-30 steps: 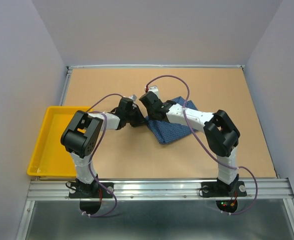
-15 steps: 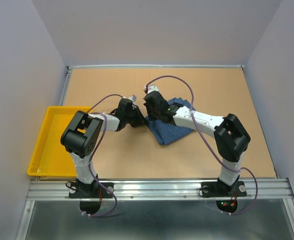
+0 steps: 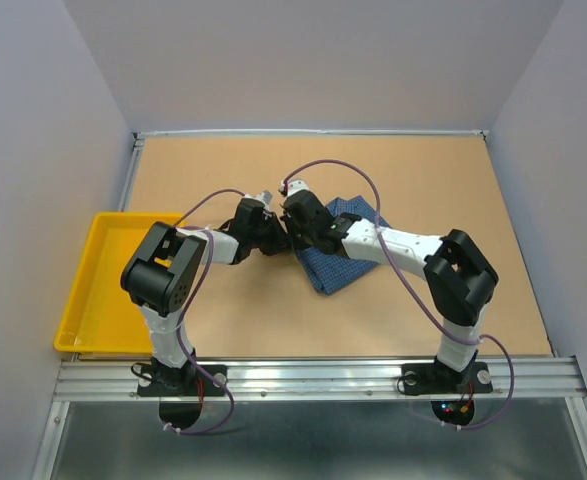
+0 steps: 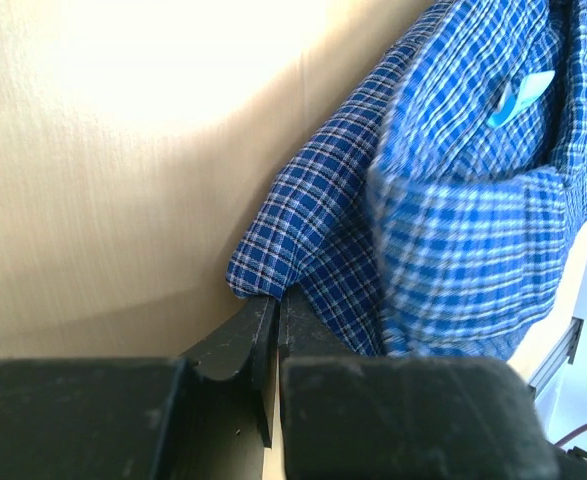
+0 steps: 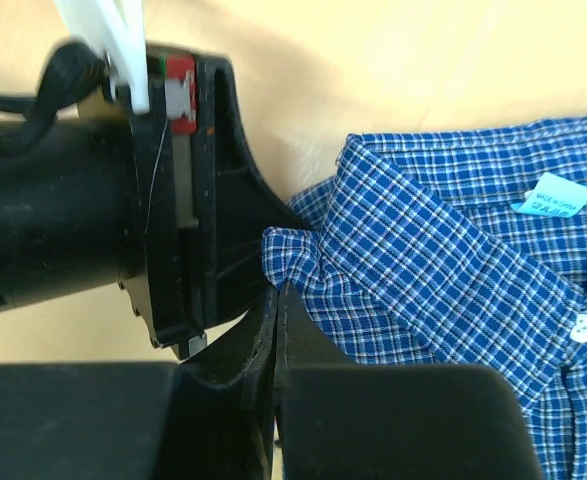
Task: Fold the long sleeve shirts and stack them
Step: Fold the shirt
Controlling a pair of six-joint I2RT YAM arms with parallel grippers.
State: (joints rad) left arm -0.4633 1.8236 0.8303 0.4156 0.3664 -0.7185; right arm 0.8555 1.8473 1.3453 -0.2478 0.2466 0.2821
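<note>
One long sleeve shirt (image 3: 345,256), blue and finely checked, lies folded in the middle of the table. Its collar and light blue neck label (image 5: 558,195) show in the right wrist view, with a white button (image 5: 583,325) below. My left gripper (image 3: 279,238) is at the shirt's left edge; its jaws (image 4: 276,300) are shut on a fold of the checked cloth (image 4: 443,200). My right gripper (image 3: 296,238) sits right beside it, jaws (image 5: 278,290) shut on a puckered corner of the shirt (image 5: 453,290). The left gripper's black body (image 5: 173,200) nearly touches the right one.
A yellow tray (image 3: 98,290) sits at the table's left edge. Purple cables loop above both arms. Grey walls enclose the table on three sides, and an aluminium rail runs along the near edge.
My right arm has swung left, bringing its gripper close against the left gripper at the shirt's left edge. The left arm has barely moved.
</note>
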